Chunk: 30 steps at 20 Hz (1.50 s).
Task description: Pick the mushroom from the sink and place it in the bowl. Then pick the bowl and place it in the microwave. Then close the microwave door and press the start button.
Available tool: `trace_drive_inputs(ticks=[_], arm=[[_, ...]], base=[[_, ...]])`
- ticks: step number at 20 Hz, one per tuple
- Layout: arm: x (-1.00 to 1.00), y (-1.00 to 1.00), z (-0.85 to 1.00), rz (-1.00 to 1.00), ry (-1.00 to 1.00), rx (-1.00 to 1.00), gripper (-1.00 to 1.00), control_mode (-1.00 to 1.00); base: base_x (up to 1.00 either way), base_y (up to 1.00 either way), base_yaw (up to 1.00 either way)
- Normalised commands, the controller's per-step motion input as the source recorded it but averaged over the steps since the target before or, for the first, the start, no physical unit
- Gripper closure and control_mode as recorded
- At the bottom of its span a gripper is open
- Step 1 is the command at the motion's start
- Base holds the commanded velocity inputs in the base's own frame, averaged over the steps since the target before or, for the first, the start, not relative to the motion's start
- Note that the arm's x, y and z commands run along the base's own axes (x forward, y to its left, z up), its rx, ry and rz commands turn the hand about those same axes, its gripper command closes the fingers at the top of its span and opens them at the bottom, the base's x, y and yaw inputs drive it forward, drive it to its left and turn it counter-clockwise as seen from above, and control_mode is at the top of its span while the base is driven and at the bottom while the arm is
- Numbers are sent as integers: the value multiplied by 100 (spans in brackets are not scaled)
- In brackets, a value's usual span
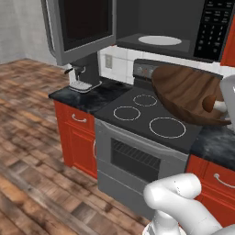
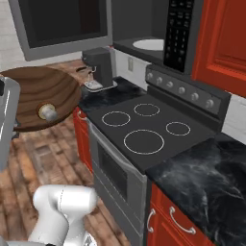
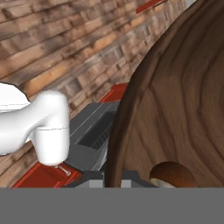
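The wide brown wooden bowl (image 1: 183, 89) (image 2: 43, 89) (image 3: 175, 105) hangs tilted in the air in front of the stove, below the open microwave (image 1: 160, 25). My gripper (image 1: 226, 110) is shut on the bowl's rim at the right edge of the left base view. The small brown-capped mushroom (image 1: 210, 103) (image 2: 48, 112) (image 3: 173, 175) lies inside the bowl close to the held rim. The microwave door (image 1: 82, 27) (image 2: 62, 24) stands swung open to the left. A white turntable (image 1: 159, 40) lies in the cavity, and the black keypad (image 1: 215, 27) (image 2: 178, 33) is on the right. The sink is out of view.
A black stovetop (image 1: 147, 114) (image 2: 144, 129) with four burner rings lies beyond the bowl. A dark coffee machine (image 1: 85, 73) (image 2: 98, 67) stands on the black counter to its left. Red cabinets (image 1: 75, 133) flank the oven, above a wooden floor.
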Motion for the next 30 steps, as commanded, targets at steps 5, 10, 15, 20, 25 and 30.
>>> trace_drive_inputs(ticks=[5, 10, 15, 20, 25, 30], arm=[[0, 0, 0, 0, 0, 0, 100, 100], [0, 0, 0, 0, 0, 0, 100, 100], [0, 0, 0, 0, 0, 0, 100, 100], [0, 0, 0, 0, 0, 0, 100, 100], [0, 0, 0, 0, 0, 0, 100, 100], [0, 0, 0, 0, 0, 0, 100, 100]], base=[[16, 0, -53], [19, 0, -53], [33, 19, -46], [51, 77, -32], [62, 93, -29], [58, 42, -36]])
